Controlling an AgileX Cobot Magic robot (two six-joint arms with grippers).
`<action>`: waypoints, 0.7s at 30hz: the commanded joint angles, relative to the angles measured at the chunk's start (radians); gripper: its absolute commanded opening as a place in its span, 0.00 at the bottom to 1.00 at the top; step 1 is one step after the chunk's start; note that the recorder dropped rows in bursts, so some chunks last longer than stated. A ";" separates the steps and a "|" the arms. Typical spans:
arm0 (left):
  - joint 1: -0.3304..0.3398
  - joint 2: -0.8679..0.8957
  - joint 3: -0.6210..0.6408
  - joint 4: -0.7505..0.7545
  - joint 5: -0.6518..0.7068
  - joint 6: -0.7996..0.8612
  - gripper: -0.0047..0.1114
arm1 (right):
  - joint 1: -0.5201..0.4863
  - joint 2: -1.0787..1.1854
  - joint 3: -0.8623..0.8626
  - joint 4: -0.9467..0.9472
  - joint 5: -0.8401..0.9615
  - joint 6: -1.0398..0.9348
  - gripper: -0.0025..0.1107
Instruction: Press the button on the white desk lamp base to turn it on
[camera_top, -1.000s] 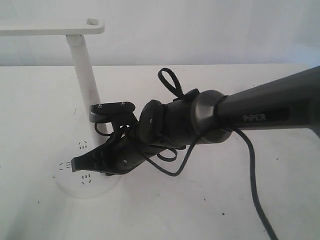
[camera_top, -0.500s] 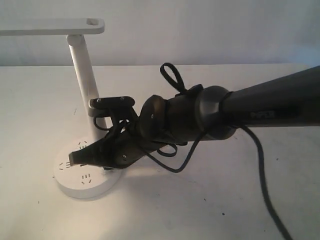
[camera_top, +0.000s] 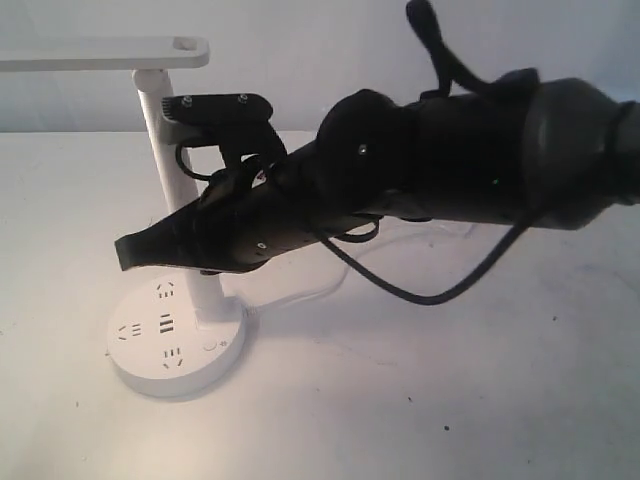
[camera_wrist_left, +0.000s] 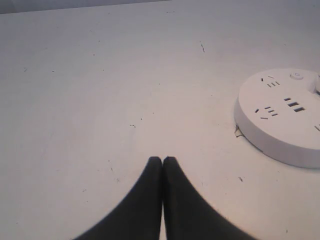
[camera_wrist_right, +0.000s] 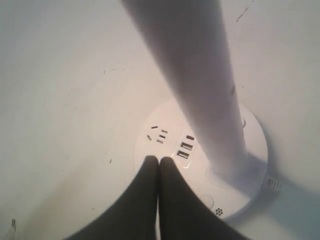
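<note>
The white desk lamp base is a round disc with dark socket slots, low on the left of the exterior view. The button is a small ringed circle near the foot of the slanted stem. My right gripper is shut and empty, hanging well above the base and touching nothing. In the right wrist view its tips hover over the base, with the button beside the fingers. My left gripper is shut over bare table, apart from the base and its button.
The flat lamp head reaches out to the left at the top of the stem. My right arm's black cable loops down over the table. USB ports sit in the middle of the base. A pale wall stands behind the white table.
My right gripper has lifted off the lamp base, rising and moving slightly left, so the base top and its button now show. The lamp has not moved.
</note>
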 joint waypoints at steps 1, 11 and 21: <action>-0.008 -0.003 0.002 0.000 0.000 0.002 0.04 | -0.001 -0.131 0.055 -0.102 0.039 0.006 0.02; -0.008 -0.003 0.002 0.000 0.000 0.002 0.04 | -0.001 -0.436 0.285 -0.220 0.190 0.085 0.02; -0.008 -0.003 0.002 0.000 0.000 0.002 0.04 | -0.001 -0.531 0.295 -0.319 0.282 0.080 0.02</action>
